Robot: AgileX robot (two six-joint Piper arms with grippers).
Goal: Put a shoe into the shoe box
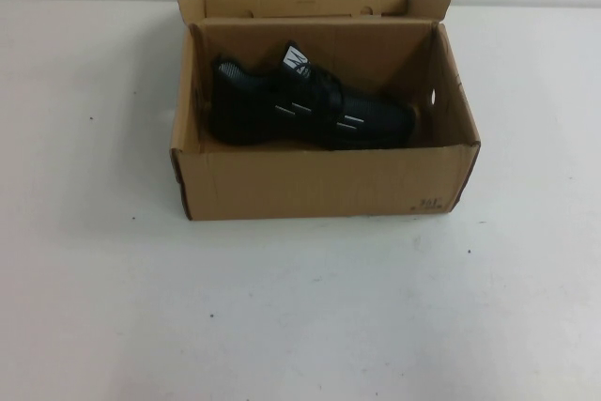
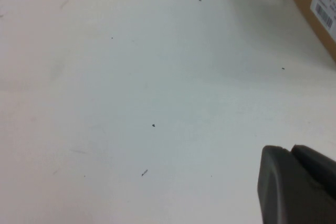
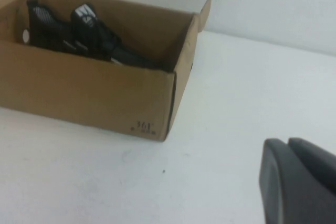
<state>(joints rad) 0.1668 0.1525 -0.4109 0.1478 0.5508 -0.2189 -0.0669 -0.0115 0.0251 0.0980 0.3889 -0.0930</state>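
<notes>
While the shoe (image 1: 305,105) lies inside the open shoe box (image 1: 319,185) on the white counter (image 1: 300,316), heel toward the robot's left and toe toward its right, both arms stay clear. The left end effector (image 2: 296,187) hangs above bare counter beside the box; the right end effector (image 3: 299,182) sits near the box's printed corner. Both are pressed together.

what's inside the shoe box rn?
The shoe lies inside the shoe box, on its side, toe toward the robot's right. The box floor under it is hidden. The left claw and right claw are both off over bare table, holding nothing.
</notes>
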